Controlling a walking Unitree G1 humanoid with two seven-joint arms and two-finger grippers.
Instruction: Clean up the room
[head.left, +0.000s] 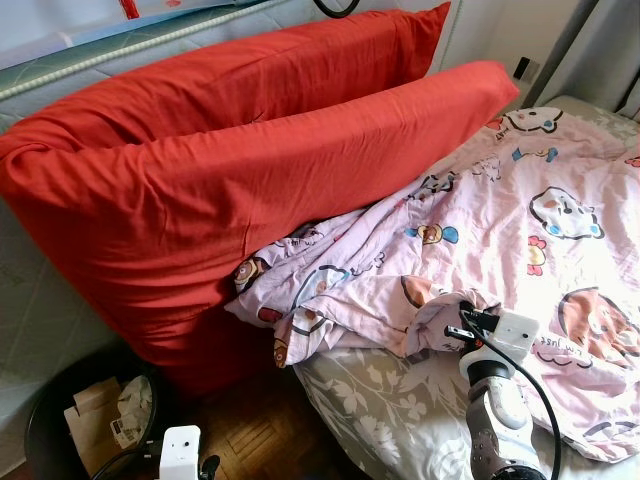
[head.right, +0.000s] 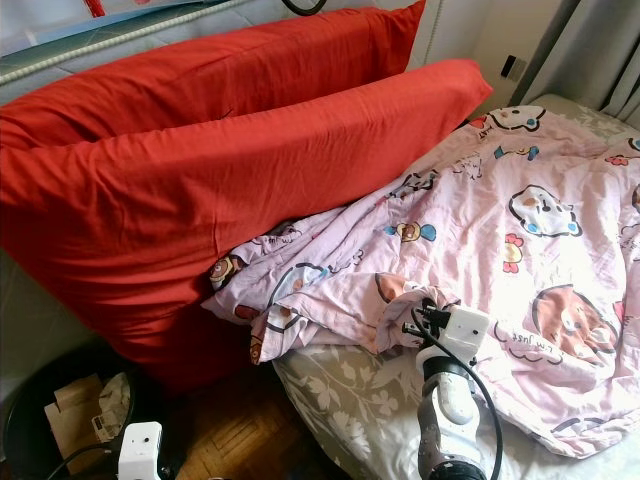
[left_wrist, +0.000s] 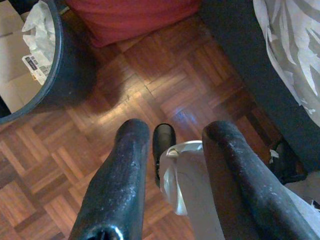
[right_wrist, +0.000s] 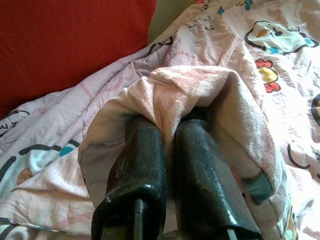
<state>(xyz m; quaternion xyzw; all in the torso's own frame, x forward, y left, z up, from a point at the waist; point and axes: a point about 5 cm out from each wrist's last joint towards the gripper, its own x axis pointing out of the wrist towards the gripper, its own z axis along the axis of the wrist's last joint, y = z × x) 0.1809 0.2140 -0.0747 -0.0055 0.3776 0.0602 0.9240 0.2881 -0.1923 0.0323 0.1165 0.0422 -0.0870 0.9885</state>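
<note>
Right gripper (right_wrist: 167, 150), fingers clamped on the crumpled pink cartoon-print quilt (head.left: 520, 220) beside the red pillows (head.left: 200, 170); below these, a black round bin (head.left: 45, 425) holds cardboard and paper; left gripper (left_wrist: 172, 145) parted.

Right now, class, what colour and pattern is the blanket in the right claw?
The blanket is pale pink with cartoon characters, clearest in the right eye view.

Daylight falls across a bed (head.left: 400, 410) with a grey floral sheet. Beside it, dark parquet flooring (left_wrist: 150, 80) and a black wastebasket (head.left: 45, 420).
</note>
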